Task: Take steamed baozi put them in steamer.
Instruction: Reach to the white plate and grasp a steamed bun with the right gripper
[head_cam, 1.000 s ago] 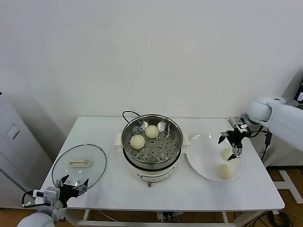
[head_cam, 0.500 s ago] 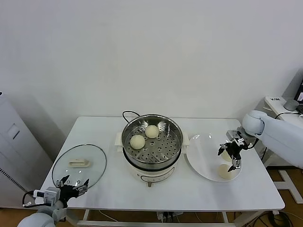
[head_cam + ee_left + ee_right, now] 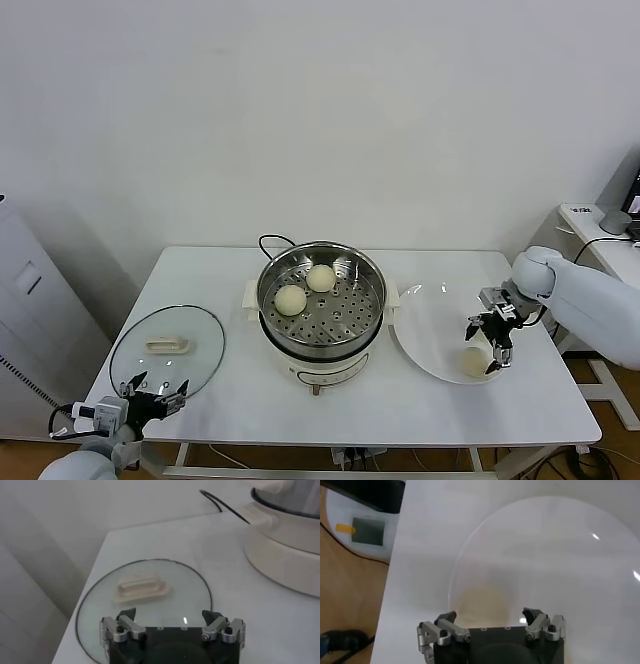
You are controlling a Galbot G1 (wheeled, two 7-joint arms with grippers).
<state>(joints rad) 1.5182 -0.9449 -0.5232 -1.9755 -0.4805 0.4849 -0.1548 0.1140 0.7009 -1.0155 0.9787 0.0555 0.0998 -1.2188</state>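
Steamer (image 3: pixel 321 310) stands in the middle of the white table (image 3: pixel 240 395), a shiny steel pot on a white electric base, with a black cord (image 3: pixel 272 241) going out behind it. Inside, on the perforated tray, lie two steamed baozi: one (image 3: pixel 290 299) toward the robot's left side and one (image 3: pixel 320 277) just behind it, near the back wall. They lie close together.

To the right of the steamer is a flat white plate (image 3: pixel 425 340), near the steamer's handle. On the right part of this plate one more bun (image 3: pixel 472 362) shows in the head view, and the right gripper (image 3: pixel 492 335) is low over the plate just behind this bun. From the head view its dark fingers (image 3: pixel 498 353) point down around a pale shape, but I cannot tell if this is a fourth bun or if the fingers touch it. In the right wrist view the two fingers (image 3: pixel 445 625) stand well apart over the plate (image 3: pixel 535 550), with nothing clearly pressed between them; a soft yellowish patch is seen on the plate just beyond them.

On the left side of the table lies a round glass lid (image 3: pixel 167 350) with a cream handle (image 3: pixel 168 345), flat on the table and well apart from the steamer. The left gripper (image 3: pixel 152 388) waits at the near edge of this lid, its fingers (image 3: pixel 122 625) spread wide and holding nothing.
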